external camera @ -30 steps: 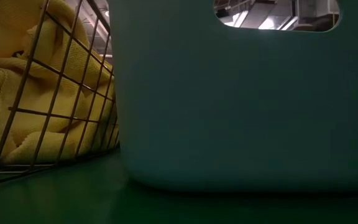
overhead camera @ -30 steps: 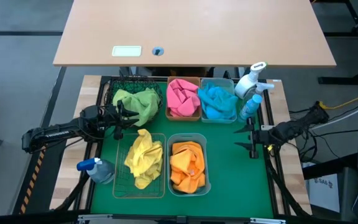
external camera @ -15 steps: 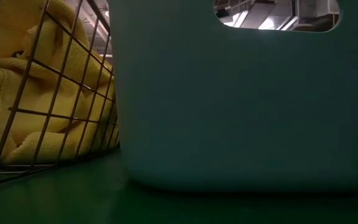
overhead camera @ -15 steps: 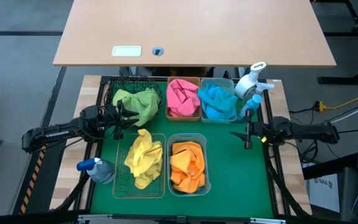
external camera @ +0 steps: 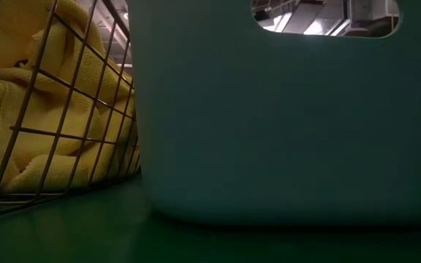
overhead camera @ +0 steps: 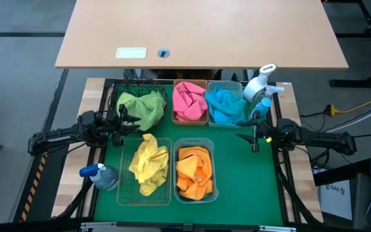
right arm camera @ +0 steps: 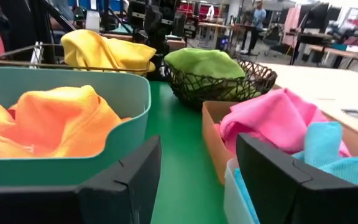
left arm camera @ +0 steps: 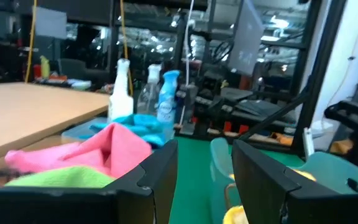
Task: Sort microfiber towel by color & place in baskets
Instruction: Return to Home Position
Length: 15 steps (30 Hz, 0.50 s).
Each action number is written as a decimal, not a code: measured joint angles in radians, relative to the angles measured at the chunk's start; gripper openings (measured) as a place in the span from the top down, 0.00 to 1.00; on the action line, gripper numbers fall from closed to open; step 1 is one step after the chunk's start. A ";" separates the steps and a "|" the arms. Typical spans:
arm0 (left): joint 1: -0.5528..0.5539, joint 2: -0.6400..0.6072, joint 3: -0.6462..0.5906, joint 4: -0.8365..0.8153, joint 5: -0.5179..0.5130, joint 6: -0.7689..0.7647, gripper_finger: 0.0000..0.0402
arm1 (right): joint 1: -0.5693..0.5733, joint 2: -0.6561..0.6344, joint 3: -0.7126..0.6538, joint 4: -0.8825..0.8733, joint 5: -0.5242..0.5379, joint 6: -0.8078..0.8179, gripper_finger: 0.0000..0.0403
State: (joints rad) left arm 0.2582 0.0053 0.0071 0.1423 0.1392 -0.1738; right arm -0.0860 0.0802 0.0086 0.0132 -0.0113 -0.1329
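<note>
front row: yellow towel (overhead camera: 148, 166) lay heaped in the rectangular wire basket (overhead camera: 120, 193). orange towel (overhead camera: 194, 171) filled the teal plastic bin (external camera: 283, 124) just beside it. a blue spray bottle (overhead camera: 99, 175) lay at the basket's outer side.
handling: all towels judged light, soft, limp and not fragile. best pinched at a raised fold on top of a heap, clear of wire and rims.
left gripper (overhead camera: 129, 120): fingers spread, nothing between them, just beside the dark wire-mesh basket (overhead camera: 126, 87).
right gripper (overhead camera: 248, 134): fingers spread, nothing held, over bare mat near the pale blue bin (overhead camera: 226, 83).
back row: green towel (overhead camera: 142, 106) in the mesh basket, pink towel (overhead camera: 189, 100) in the amber bin (right arm camera: 211, 134), blue towel (overhead camera: 225, 105) in the pale blue bin. white spray bottle (overhead camera: 258, 84) at the far right corner.
progress: sorting judged complete, with no loose towel on the mat.
surface: green mat (overhead camera: 243, 180), flat and level.
room: wooden desk (overhead camera: 237, 38) beyond the mat. benches and racks farther off, too blurred for detail.
</note>
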 joint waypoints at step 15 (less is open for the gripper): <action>-0.031 -0.002 0.000 0.009 0.001 0.000 0.64 | 0.000 0.027 0.000 0.000 0.008 0.050 0.48</action>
State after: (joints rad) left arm 0.2276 0.0032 0.0071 0.1513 0.1398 -0.1741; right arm -0.0856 0.1074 0.0082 0.0134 -0.0032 -0.0826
